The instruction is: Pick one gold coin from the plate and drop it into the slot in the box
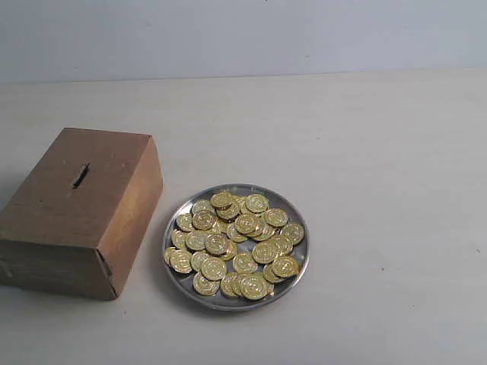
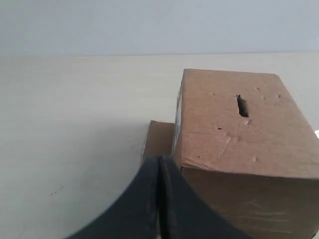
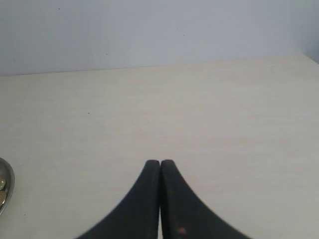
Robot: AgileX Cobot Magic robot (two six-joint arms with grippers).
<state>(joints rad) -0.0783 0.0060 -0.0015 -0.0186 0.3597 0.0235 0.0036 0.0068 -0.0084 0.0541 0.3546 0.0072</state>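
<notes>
A round silver metal plate sits on a pale table, near the front of the exterior view and a little left of centre. It holds a heap of gold coins, overlapping one another and covering most of the dish, so that only the shiny rim and a bare strip along its near left edge show. No coin lies off the plate.

Just beside the plate, on its left, stands a brown cardboard box. The 2 are close together, and I cannot tell whether they touch. The box's top face slopes up and away from the camera and carries 1 short dark slot, set toward the far part of that face. A plain grey wall rises behind the table.

In the left wrist view the left gripper has its 2 dark fingers pressed together with nothing between them. It sits close to a near corner of the box, whose slot shows on the top face. A flat cardboard flap lies on the table at the box's foot.

In the right wrist view the right gripper is likewise closed tip to tip and empty, over bare table, with a sliver of the plate at the picture's edge.
</notes>
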